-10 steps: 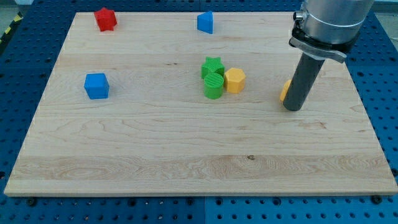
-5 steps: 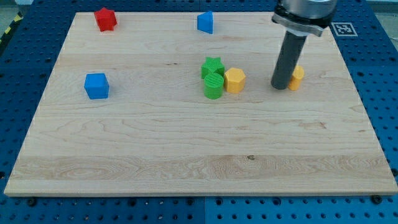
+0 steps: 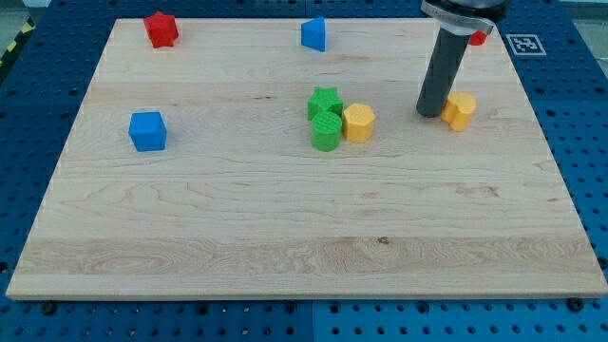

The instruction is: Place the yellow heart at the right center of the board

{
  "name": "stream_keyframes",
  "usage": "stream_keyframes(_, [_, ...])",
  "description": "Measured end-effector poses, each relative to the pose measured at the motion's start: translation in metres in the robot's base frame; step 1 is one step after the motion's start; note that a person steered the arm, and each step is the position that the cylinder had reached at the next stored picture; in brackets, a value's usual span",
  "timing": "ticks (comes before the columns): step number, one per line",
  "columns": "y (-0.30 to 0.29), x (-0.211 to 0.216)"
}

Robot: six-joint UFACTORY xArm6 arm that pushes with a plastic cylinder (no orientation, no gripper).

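Observation:
The yellow heart point(image 3: 461, 110) lies on the wooden board point(image 3: 285, 218) at the view's right, a little above mid-height. My dark rod comes down from the view's top, and my tip point(image 3: 430, 114) rests on the board just left of the heart, touching or nearly touching its left side. The rod hides none of the heart's left edge.
A yellow hexagon point(image 3: 358, 123) sits beside a green star point(image 3: 325, 101) and a green cylinder point(image 3: 326, 131) near the board's middle. A blue cube point(image 3: 147, 131) is at the left, a red star point(image 3: 161, 28) top left, a blue block point(image 3: 313, 34) top centre, a red block point(image 3: 477, 38) behind the rod.
My tip has moved from the heart's right side around to its left and up the view. The heart now shows fully, shifted slightly up and right.

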State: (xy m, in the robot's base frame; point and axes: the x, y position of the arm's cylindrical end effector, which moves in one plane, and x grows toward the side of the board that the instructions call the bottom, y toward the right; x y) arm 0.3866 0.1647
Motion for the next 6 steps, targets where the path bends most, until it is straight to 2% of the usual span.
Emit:
stream_keyframes(2, [0.041,0.014])
stream_keyframes(6, [0.053,0.001])
